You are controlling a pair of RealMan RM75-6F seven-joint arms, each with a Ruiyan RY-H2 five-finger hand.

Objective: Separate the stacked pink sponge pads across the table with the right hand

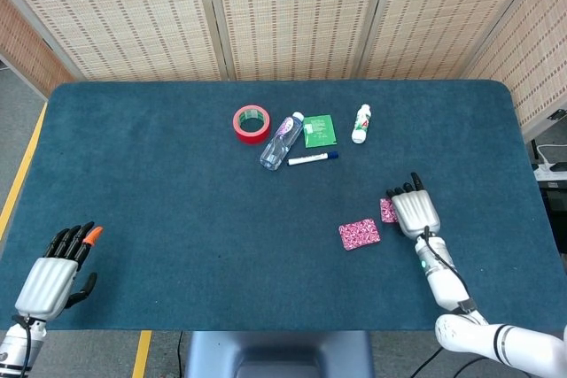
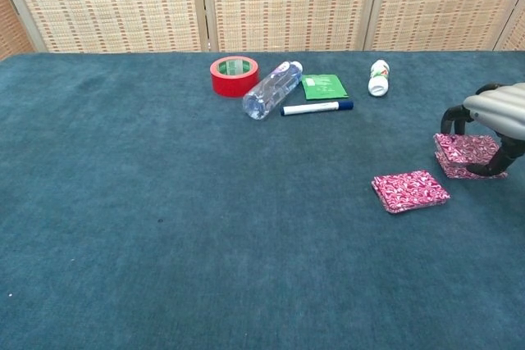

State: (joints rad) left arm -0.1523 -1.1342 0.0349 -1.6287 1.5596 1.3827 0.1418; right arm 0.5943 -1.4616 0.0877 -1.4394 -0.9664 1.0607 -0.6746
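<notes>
One pink patterned sponge pad [image 1: 359, 234] [image 2: 410, 190] lies flat by itself on the blue table. Just right of it is the pink pad stack [image 1: 388, 210] [image 2: 464, 156]. My right hand [image 1: 415, 212] [image 2: 497, 117] arches over that stack, fingers on its far edge and thumb at its near right edge, pinching the top pad, which sits slightly raised. Most of the stack is hidden under the hand in the head view. My left hand [image 1: 55, 273] rests at the near left table edge, fingers apart, holding nothing; the chest view does not show it.
At the back middle lie a red tape roll [image 1: 252, 123], a clear bottle [image 1: 281, 140] on its side, a green packet [image 1: 320, 130], a marker [image 1: 312, 158] and a small white bottle [image 1: 361, 123]. The table's right edge [image 1: 530, 210] is well away from my right hand.
</notes>
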